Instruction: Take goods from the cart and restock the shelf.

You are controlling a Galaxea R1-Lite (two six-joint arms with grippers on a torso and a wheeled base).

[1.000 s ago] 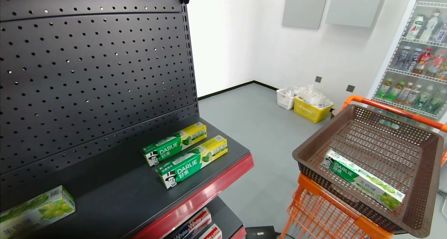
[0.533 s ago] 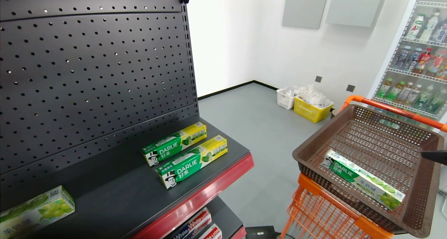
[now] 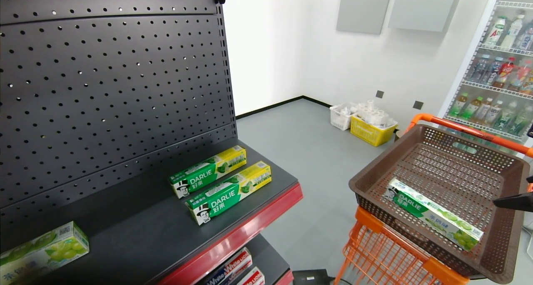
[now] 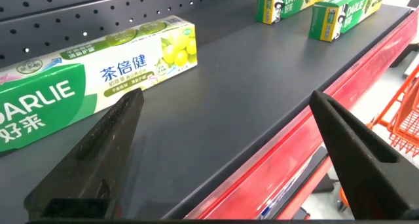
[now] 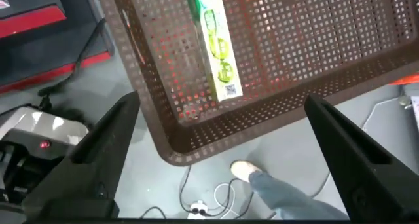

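a green-and-white toothpaste box (image 3: 434, 214) lay flat in the brown cart basket (image 3: 501, 235); three boxes (image 3: 228, 192) lay on the black shelf (image 3: 137, 231).

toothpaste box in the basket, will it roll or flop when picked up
The box lies flat in the basket on a broad face with square edges, so it probably won't roll. It looks like cardboard: likely stiff, but dentable if squeezed hard. Being long and slim, it may tilt if gripped near one end.

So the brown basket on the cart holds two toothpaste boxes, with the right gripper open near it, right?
Not quite: the brown basket holds one toothpaste box, as the head view shows. The right gripper is open near it.
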